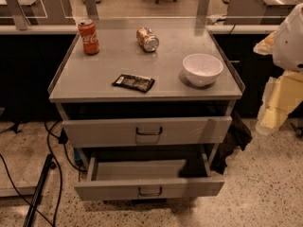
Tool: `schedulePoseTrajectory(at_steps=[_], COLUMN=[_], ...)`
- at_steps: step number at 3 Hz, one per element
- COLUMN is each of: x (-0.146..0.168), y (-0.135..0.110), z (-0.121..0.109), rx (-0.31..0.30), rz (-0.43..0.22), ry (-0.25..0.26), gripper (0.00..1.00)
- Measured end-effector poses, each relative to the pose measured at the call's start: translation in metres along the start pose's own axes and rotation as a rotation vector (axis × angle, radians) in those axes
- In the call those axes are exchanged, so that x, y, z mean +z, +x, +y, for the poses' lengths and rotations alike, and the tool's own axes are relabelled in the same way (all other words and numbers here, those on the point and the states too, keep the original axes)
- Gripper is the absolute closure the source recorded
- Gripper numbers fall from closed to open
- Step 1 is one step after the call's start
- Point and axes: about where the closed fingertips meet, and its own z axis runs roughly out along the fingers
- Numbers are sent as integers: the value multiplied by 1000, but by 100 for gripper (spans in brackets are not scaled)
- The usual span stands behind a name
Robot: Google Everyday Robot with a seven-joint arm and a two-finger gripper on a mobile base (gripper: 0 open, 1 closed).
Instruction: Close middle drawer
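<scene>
The middle drawer [149, 188] is pulled far out of the grey cabinet. Its long low front panel carries a small dark loop handle [150, 191], and its inside looks empty. Above it, another grey drawer front [147, 131] with its own loop handle sits just under the cabinet top. My arm is at the right edge of the view, with a white part [289, 32] above. The gripper [272, 119] hangs below it as pale shapes, well to the right of the cabinet and touching no drawer.
On the cabinet top [94, 86] stand a red cola can [88, 36], a tipped can [147, 39], a dark snack packet [133, 82] and a white bowl [202, 69]. Black cables [52, 174] lie on the speckled floor at the left. A dark cloth [234, 143] hangs at the cabinet's right.
</scene>
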Motion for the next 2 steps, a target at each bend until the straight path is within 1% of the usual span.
schedulePoseTrajectory(at_steps=[1,2], x=[0,0], y=[0,0], z=[0,0], rx=[0,0], rz=[0,0], ry=[0,0], gripper=[0,19])
